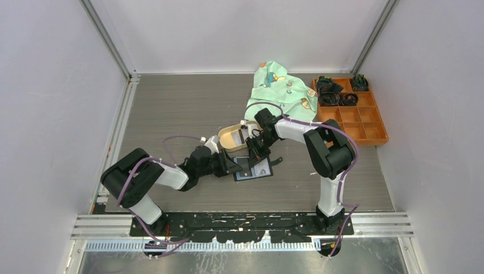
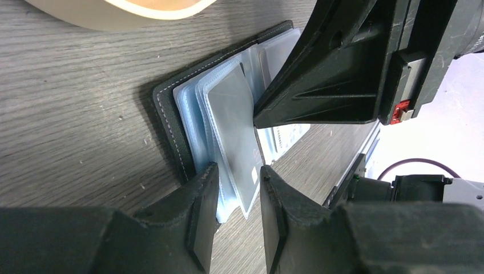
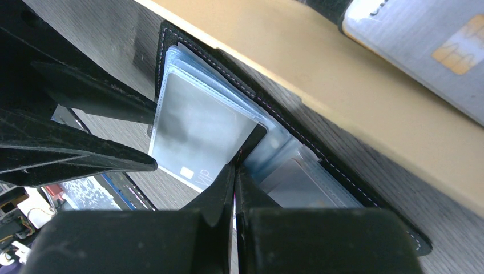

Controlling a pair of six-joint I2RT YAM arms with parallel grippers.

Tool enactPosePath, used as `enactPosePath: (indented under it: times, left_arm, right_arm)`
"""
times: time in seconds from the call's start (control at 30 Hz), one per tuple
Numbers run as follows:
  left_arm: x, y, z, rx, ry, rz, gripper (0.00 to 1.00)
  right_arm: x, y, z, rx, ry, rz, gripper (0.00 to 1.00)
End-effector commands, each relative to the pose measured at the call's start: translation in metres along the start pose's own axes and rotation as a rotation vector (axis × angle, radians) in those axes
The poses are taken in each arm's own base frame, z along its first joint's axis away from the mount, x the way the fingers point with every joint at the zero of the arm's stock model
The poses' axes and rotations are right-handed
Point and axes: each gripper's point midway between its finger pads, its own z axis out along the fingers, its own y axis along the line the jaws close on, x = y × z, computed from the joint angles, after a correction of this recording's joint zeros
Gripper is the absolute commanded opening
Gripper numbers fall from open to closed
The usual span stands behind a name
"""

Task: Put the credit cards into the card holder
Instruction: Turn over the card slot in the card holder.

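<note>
The card holder (image 1: 242,176) lies open at frame centre, beside the tray (image 1: 222,140). The left gripper (image 2: 238,217) has its fingers slightly spread, straddling the clear sleeves (image 2: 191,114). The right gripper (image 3: 234,177) has its fingers pressed together, with the tip against a grey card (image 3: 194,131). A second card (image 3: 422,40) lies in the tray.

Black card holder (image 1: 246,170) lies open, clear sleeves fanned; a grey chip credit card (image 3: 411,34) lies at its 11 o'clock.

Bright, even overhead light; soft shadows, wrist-view foregrounds blurred.
</note>
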Motion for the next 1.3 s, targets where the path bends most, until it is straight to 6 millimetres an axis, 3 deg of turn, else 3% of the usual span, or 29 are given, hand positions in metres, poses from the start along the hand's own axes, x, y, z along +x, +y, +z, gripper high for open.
enactPosePath:
  times: [0.0, 0.33, 0.67, 1.27]
  left_arm:
    - [-0.009, -0.018, 0.006, 0.065, -0.015, 0.011, 0.34]
    - [-0.015, -0.033, 0.001, 0.106, -0.024, 0.029, 0.31]
    - [-0.017, -0.053, 0.002, 0.157, -0.011, 0.047, 0.29]
    - [-0.018, -0.057, 0.015, 0.149, 0.011, 0.052, 0.27]
  right_arm:
    - [0.002, -0.014, 0.006, 0.061, 0.018, -0.032, 0.06]
    - [-0.002, -0.003, 0.003, 0.015, 0.005, -0.046, 0.07]
    - [-0.014, 0.022, -0.019, -0.1, -0.061, -0.079, 0.13]
    - [-0.026, 0.018, -0.052, -0.134, -0.149, -0.05, 0.22]
